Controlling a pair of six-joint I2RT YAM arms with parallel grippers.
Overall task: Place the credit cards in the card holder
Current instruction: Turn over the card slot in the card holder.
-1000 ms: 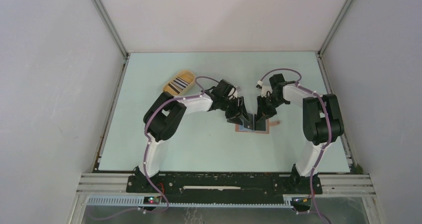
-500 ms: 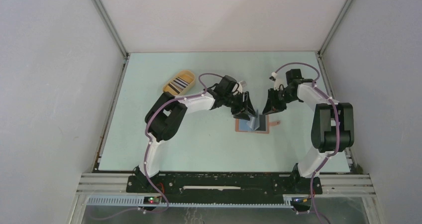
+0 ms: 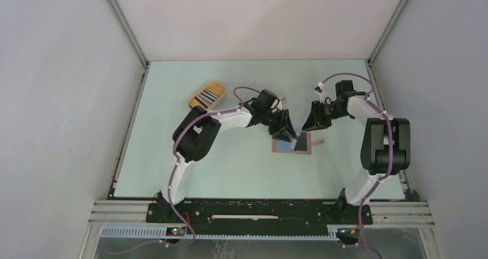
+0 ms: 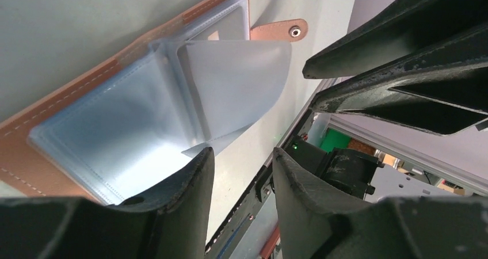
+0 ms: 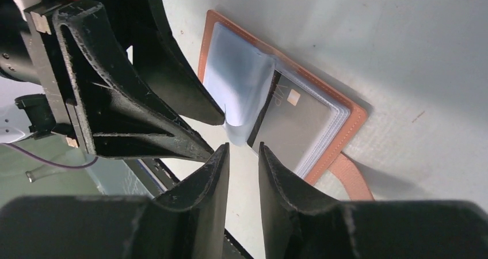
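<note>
The card holder (image 3: 292, 144) lies open on the table, reddish-brown with light blue clear sleeves. One sleeve (image 4: 230, 92) stands curled up from it. It also shows in the right wrist view (image 5: 322, 126) with its snap tab (image 5: 351, 178). My left gripper (image 3: 283, 131) hovers over the holder's left half, open and empty (image 4: 241, 155). My right gripper (image 3: 314, 122) is just beyond the holder's far right corner, its jaws a narrow gap apart and empty (image 5: 243, 149). The credit cards (image 3: 204, 100) lie as a striped stack in the yellow tray.
The yellow oval tray (image 3: 214, 87) sits at the far left of the table. Frame rails and white walls close in the table's sides and back. Each wrist view shows the other gripper close by (image 4: 397, 57) (image 5: 138, 98).
My right gripper has pulled back from the holder toward the far right. My left gripper has shifted a little to the right over the holder. A sleeve now stands up.
</note>
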